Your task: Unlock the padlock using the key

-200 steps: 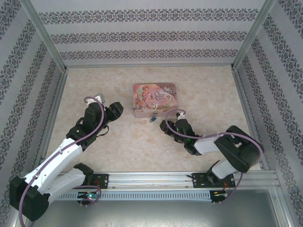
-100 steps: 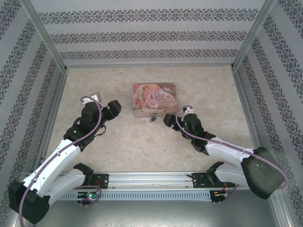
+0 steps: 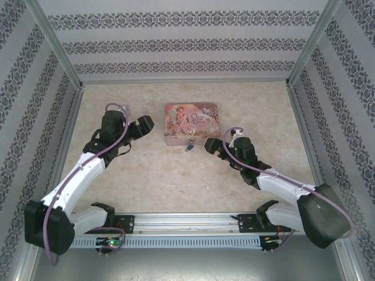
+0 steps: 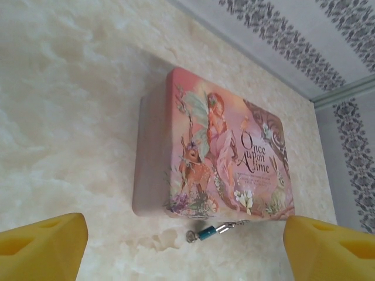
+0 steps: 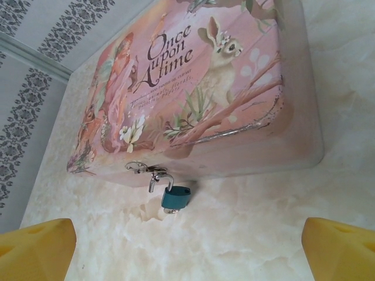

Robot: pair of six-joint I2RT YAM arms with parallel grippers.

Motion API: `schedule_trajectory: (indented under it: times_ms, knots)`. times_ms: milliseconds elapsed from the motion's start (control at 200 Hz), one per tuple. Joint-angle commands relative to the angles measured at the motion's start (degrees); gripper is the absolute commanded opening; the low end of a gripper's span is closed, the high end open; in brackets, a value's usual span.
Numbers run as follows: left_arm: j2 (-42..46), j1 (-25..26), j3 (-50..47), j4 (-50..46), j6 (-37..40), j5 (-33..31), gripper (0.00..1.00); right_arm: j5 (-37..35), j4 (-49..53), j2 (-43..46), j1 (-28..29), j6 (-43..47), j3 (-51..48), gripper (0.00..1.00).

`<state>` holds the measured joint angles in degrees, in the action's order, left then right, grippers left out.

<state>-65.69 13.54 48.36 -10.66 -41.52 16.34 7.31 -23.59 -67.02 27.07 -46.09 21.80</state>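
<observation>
Blue padlock point(image 5: 176, 198) hangs from hasp point(image 5: 142, 169) at pink tin's point(image 5: 193, 88) near edge. Left gripper point(image 3: 142, 125) spread wide, left of tin. Right gripper point(image 3: 212, 146) spread wide, near padlock's right. Table point(image 3: 146, 181) strip separates each from tin.

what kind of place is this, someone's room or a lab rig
Probably a staged robot test cell, not a real room: wallpaper-patterned panels in an aluminium frame box in a marble-look table, with a mounting rail along its near edge.
</observation>
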Motion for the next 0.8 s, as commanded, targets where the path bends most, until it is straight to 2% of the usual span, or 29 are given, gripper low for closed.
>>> schedule_trajectory:
  times_ms: [0, 125, 440, 615, 794]
  knots:
    - [-5.3, -1.4, 4.3, -1.9, -0.4, 8.4, 0.85, 5.0, -3.7, -1.7, -0.9, 0.1, 1.3, 0.99]
    - [-13.1, -1.7, 9.6, -6.1, 2.4, 11.2, 0.84, 6.9, -8.3, -4.2, -0.9, -1.4, 1.3, 0.98]
    - [-29.7, -1.7, 18.7, -6.5, 3.5, 17.5, 0.77, 9.6, -20.7, -13.0, -1.0, -4.5, 1.7, 0.98]
    - [-36.1, -1.3, 21.0, -5.2, 3.3, 21.6, 0.71, 9.6, -27.0, -17.8, -1.1, -5.3, 2.2, 0.99]
    - [-38.2, -0.2, 20.0, -4.7, 3.5, 21.7, 0.65, 9.8, -29.0, -21.2, -1.6, -4.0, 4.0, 0.98]
